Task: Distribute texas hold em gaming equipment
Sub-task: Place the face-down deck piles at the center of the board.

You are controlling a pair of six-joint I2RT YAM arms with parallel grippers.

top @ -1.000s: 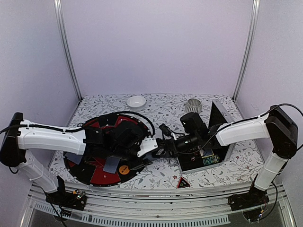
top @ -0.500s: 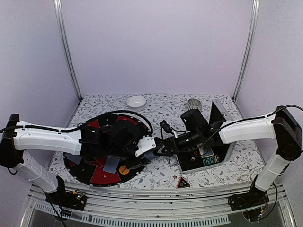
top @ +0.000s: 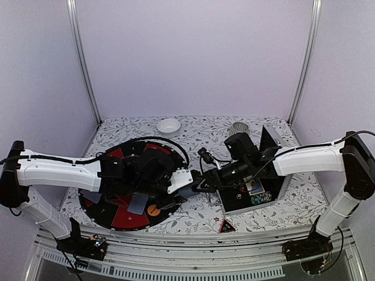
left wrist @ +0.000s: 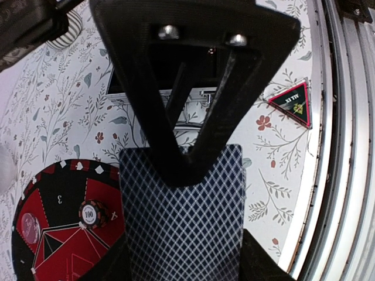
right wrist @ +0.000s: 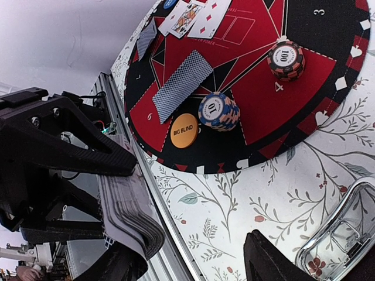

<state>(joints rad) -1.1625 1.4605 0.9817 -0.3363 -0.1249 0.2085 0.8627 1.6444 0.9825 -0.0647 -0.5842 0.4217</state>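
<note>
My left gripper (top: 186, 180) is shut on a deck of patterned-back playing cards (left wrist: 181, 222) above the table, just right of the round red-and-black felt mat (top: 117, 216). My right gripper (top: 202, 186) faces it, open, and the deck's (right wrist: 126, 211) curled end rests against its left finger (right wrist: 117, 263); bare table shows between the jaws. On the mat lie a face-down card (right wrist: 181, 85), face-up cards (right wrist: 193, 14), an orange BIG BLIND button (right wrist: 184, 130) and two chip stacks (right wrist: 218, 111) (right wrist: 286, 60). A red triangular marker (top: 227, 226) lies near the front edge.
A black tray with a metal rim (top: 252, 199) sits under the right arm. A white bowl (top: 169, 125) and a ribbed grey cup (top: 239, 127) stand at the back. The front rail (left wrist: 345, 146) runs close to the deck.
The right arm has barely moved, its gripper still at the deck held by the left gripper. Its jaws have narrowed. The left arm shifted slightly, still holding the deck.
</note>
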